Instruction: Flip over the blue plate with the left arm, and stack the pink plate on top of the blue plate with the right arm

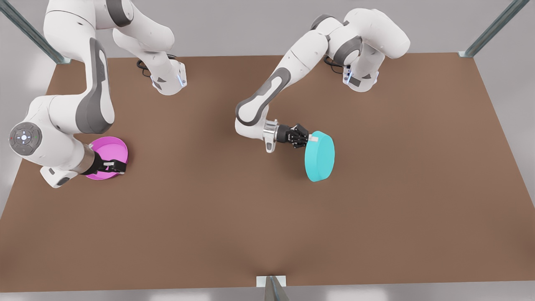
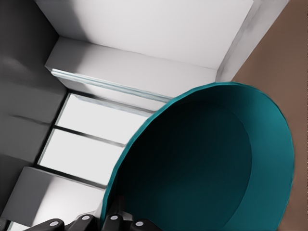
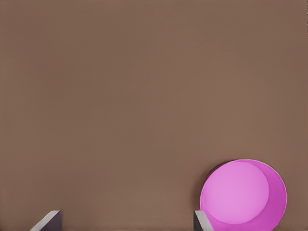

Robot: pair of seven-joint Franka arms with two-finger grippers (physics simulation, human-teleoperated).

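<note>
The left gripper (image 1: 310, 138), near the middle of the brown table (image 1: 267, 217), pinches the rim of the blue plate (image 1: 320, 156) and holds it tipped up on edge, its flat underside facing the front camera. The left wrist view supplies what that angle hides: the blue plate's (image 2: 211, 168) dark hollow turned toward the camera, with pale wall panels behind it and black knuckles of the gripper at the frame's edge.

At about nine o'clock from it in the front view, well apart, the right gripper (image 1: 115, 166) hangs with fingers spread over the near rim of the pink plate (image 1: 109, 152), which lies flat and hollow-up on the table. The right wrist view shows the pink plate (image 3: 243, 195) from above, nothing inside it, with one grey fingertip (image 3: 201, 221) just beside its rim and the other fingertip (image 3: 48, 221) well off to the side over bare table.

The left arm (image 1: 267, 94) reaches in from one o'clock; the right arm (image 1: 94, 96) bends down from eleven o'clock. The pink plate sits near the table's nine o'clock edge. Open brown surface runs between the two plates and out toward six and three o'clock. Metal frame posts (image 1: 493, 27) stand at the far corners.
</note>
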